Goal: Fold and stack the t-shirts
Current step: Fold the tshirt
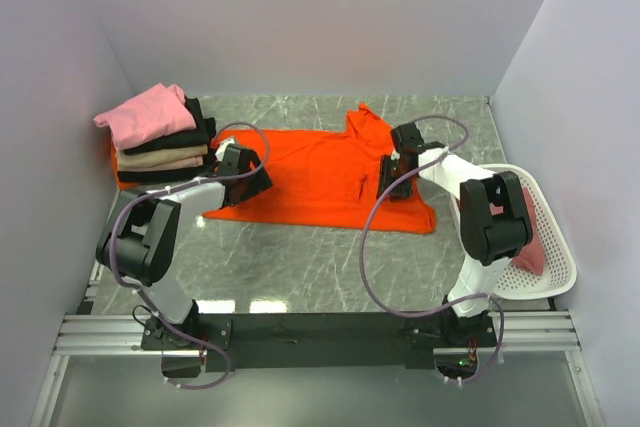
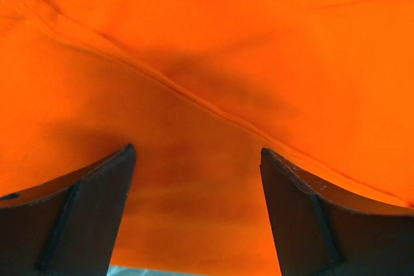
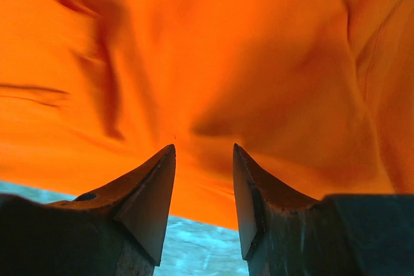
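In the top view the widest open stretch is the bare table (image 1: 300, 262) across the lower middle of the frame, between the arm bases and the near hem of the orange t-shirt (image 1: 310, 172). Only the right arm's cable (image 1: 368, 247) loops into it. The upper left is blocked by the stack of folded t-shirts (image 1: 165, 147), just beside the left gripper (image 1: 258, 182), whose jaws stand wide apart low over the cloth. The white basket (image 1: 560, 257) fills the right edge, behind the right arm's elbow. The right gripper (image 1: 390, 187), jaws parted, hovers over the shirt's right part. Grey walls (image 1: 300, 17) close off left, back and right.
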You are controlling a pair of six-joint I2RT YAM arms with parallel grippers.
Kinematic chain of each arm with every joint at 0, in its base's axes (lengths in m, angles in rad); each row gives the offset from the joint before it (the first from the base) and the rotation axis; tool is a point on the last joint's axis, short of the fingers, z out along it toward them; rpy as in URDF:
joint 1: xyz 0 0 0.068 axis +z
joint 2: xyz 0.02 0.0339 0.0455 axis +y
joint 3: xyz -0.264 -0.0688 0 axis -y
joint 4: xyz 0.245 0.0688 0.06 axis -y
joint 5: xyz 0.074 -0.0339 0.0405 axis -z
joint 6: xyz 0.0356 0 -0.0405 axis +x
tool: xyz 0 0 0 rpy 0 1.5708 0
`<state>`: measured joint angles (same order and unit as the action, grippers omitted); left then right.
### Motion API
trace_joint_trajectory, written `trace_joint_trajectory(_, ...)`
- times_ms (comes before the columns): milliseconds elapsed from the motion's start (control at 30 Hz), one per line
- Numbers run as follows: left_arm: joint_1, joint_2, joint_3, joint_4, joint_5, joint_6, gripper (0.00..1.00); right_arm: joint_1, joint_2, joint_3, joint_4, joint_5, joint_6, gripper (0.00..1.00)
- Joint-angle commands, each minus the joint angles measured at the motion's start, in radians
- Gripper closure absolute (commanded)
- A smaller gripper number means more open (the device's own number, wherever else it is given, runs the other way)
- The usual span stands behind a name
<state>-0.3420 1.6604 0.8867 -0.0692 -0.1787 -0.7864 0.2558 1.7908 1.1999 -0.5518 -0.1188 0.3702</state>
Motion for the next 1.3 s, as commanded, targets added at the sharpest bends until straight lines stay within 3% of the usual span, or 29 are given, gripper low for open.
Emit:
trace_joint_trajectory(0,-0.002,0.006,-0.014,0.052,0.053,0.003,0.15,0.005,0.002,-0.043,0.029,-0.009,0.016,0.52)
trace_joint_trajectory(333,-0.049,-0.053,-0.216,0.123,0.107,-0.050,0.15,0.003,-0.059,-0.243,0.070,-0.071,0.029,0.53)
trace_joint_trajectory(800,-0.084,-0.298,-0.451,0.009,0.084,-0.166,0.15,-0.006,-0.211,-0.396,-0.022,0.008,0.042,0.52)
trace_joint_trajectory(1267,-0.132,-0.615,-0.595,-0.192,0.057,-0.319,0.14,-0.007,-0.381,-0.540,-0.034,-0.071,0.119,0.49)
